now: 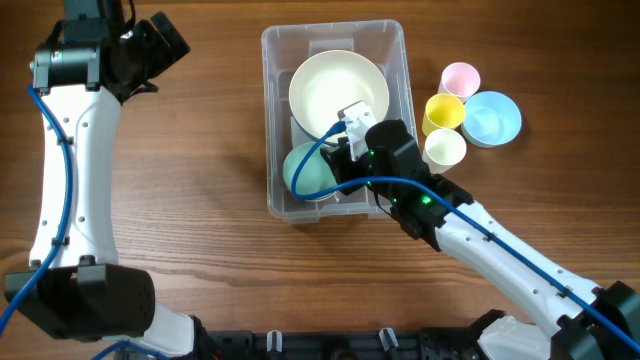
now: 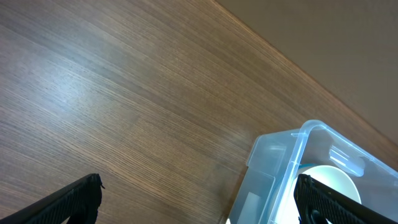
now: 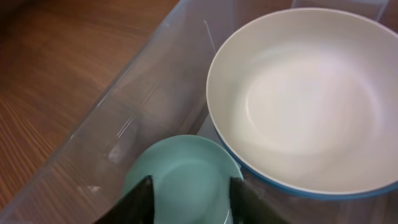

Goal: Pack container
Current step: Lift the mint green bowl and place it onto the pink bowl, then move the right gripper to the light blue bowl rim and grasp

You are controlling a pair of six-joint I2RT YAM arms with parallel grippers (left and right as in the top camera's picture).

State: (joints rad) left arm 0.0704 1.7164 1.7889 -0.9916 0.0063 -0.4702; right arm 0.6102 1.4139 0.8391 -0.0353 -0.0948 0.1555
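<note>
Clear container (image 1: 275, 110) | upright, opening up | long axis near-to-far

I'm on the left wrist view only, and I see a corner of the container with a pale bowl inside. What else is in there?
Observer: A green bowl sits next to the cream bowl in the container.
Operator: Where is the right tool?
Observer: The right tool hangs over the green bowl, fingers apart.
Operator: Anything outside it?
Observer: A pink cup, yellow cup, cream cup and blue bowl stand on the table to the container's right.
</note>
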